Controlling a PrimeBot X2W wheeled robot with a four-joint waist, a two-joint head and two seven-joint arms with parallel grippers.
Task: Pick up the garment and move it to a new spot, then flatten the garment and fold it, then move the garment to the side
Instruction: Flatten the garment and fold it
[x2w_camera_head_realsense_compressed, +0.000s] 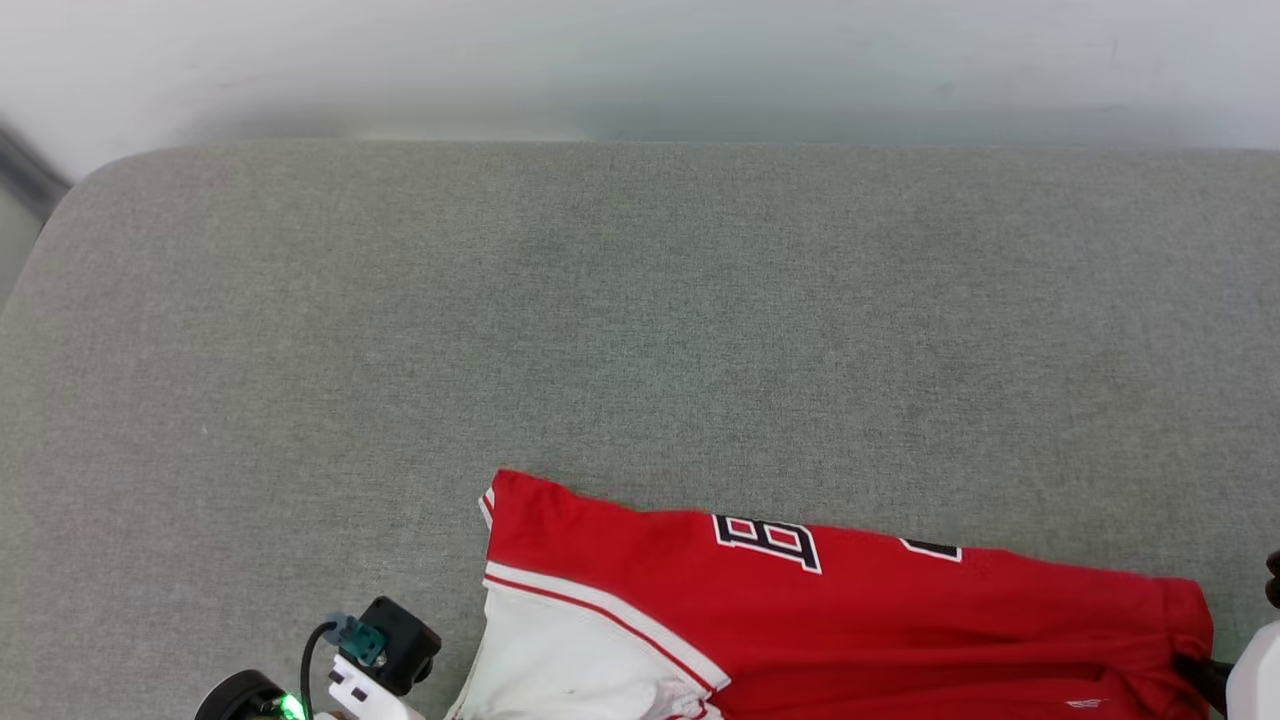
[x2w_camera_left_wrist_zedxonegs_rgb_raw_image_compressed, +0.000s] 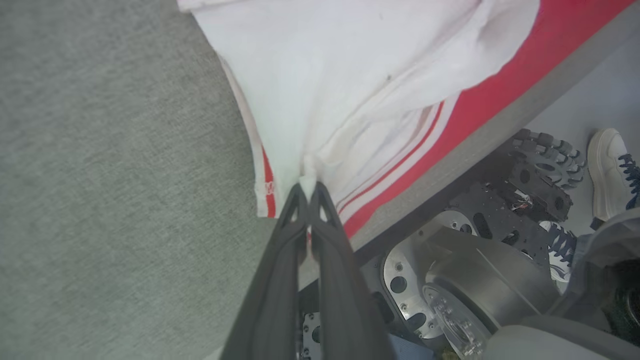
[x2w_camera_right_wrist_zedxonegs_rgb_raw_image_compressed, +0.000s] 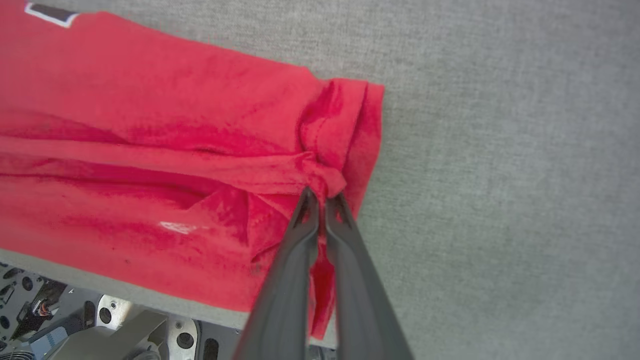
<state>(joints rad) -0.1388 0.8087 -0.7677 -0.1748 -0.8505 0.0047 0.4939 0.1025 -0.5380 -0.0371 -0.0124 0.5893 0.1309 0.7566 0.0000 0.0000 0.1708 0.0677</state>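
A red basketball-style jersey (x2w_camera_head_realsense_compressed: 850, 620) with white sleeves and black, white-outlined lettering lies along the near edge of a grey fabric-covered surface (x2w_camera_head_realsense_compressed: 600, 330), right of centre, its white sleeve to the left and its red hem end to the right. The robot's left gripper (x2w_camera_left_wrist_zedxonegs_rgb_raw_image_compressed: 308, 187) has its two long dark fingers pressed together on a pinch of the white sleeve cloth, near the red-and-white striped trim. The right gripper (x2w_camera_right_wrist_zedxonegs_rgb_raw_image_compressed: 322, 195) is likewise clamped on a bunched knot of red cloth at the jersey's right end. Creases run through the red cloth there. Beyond the surface's near edge, the robot's wheeled metal base (x2w_camera_left_wrist_zedxonegs_rgb_raw_image_compressed: 500, 215) and a person's white lace-up shoe (x2w_camera_left_wrist_zedxonegs_rgb_raw_image_compressed: 607, 172) stand on the pale floor (x2w_camera_left_wrist_zedxonegs_rgb_raw_image_compressed: 600, 95)
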